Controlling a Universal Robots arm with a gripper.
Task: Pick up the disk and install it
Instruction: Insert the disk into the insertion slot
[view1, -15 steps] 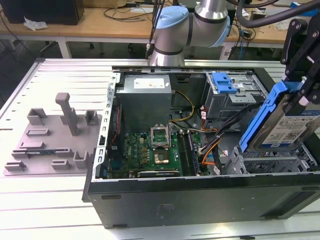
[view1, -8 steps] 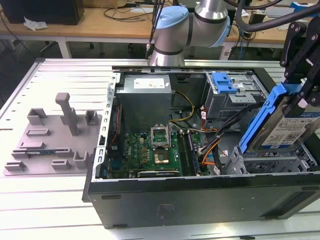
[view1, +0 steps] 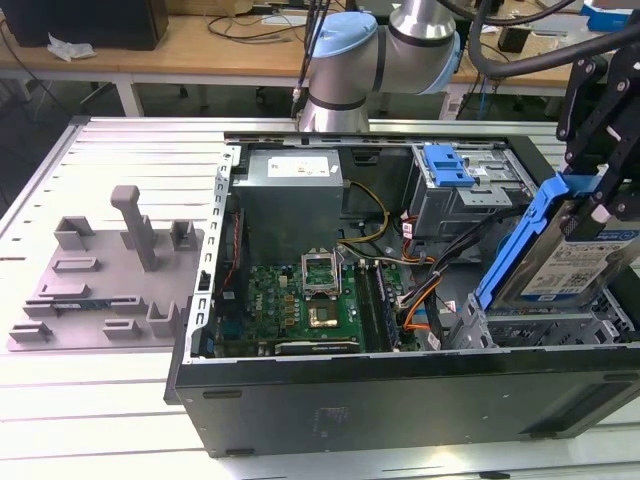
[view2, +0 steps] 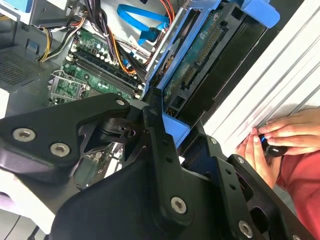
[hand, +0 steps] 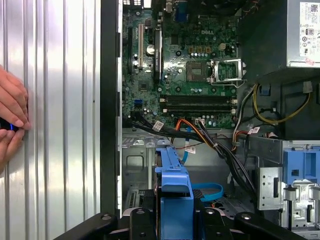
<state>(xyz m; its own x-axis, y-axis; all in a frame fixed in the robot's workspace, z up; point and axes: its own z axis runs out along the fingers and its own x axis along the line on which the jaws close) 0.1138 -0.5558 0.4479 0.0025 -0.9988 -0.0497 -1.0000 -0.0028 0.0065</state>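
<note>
Black metal fingers (view2: 154, 131) of the gripper (hand: 174, 216) pinched tight on the bright blue plastic carrier frame of the flat silver-grey disk (view1: 562, 265) with its white-and-blue label. Held tilted, lower end at the mouth of the bare metal drive cage (view1: 610, 318) in a corner of the open black computer case (view1: 400, 392), near the green motherboard (view1: 312, 300). Picked up already; by the look of it not yet seated flat in the cage. Farther out, on the ribbed aluminium table (hand: 60, 75), a person's hands (hand: 11, 107).
</note>
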